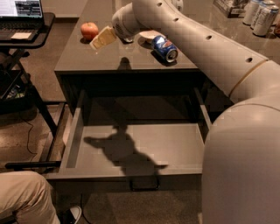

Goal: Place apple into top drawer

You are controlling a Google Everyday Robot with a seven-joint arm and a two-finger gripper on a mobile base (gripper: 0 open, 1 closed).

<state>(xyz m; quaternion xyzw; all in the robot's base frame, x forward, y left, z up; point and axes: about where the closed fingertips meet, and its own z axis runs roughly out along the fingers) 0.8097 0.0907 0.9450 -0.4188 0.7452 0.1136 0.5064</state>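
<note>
One risk: claw [101, 39], openness unclear, sits at apple's [89, 30] 4 o'clock; glancing push could roll apple off table's [131, 61] 9 o'clock edge, missing drawer [175, 144].

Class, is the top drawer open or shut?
Open: the top drawer is pulled out, its floor showing. The gripper hovers over the countertop beside the apple.

This looks like an office or a robot test room. In the upper left of the frame a laptop [21, 8] stands on a dark stand [30, 38], with a cable [29, 133] on the floor below. A grey worktop [131, 61] has an open drawer [135, 146] under it. Drink cans [258, 16] stand at the upper right. The robot's pincer [101, 39] hangs over the worktop's upper left part.
</note>
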